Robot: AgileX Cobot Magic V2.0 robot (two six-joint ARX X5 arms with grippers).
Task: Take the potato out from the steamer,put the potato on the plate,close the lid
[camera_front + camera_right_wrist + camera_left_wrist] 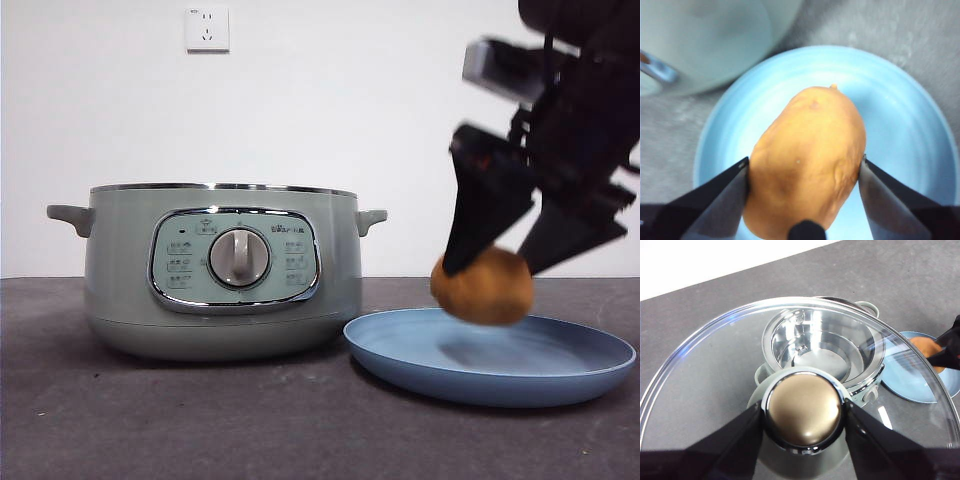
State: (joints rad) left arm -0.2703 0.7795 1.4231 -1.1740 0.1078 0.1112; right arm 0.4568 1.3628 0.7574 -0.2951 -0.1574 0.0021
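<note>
My right gripper (pixel 510 262) is shut on the golden-brown potato (pixel 483 285) and holds it just above the light-blue plate (pixel 560 375), right of the steamer. In the right wrist view the potato (pixel 807 160) fills the space between the jaws, over the plate (pixel 900 115). My left gripper (pixel 804 415) is shut on the knob of the clear glass lid (pixel 700 380) and holds it high above the open sage-green steamer (pixel 822 347). The steamer (pixel 225 268) stands lidless at the left in the front view; its inside looks bare.
A white wall with a socket (pixel 207 28) stands behind the dark grey table (pixel 200 420). The plate's rim lies close to the steamer's right side. The right arm fills the upper right of the front view.
</note>
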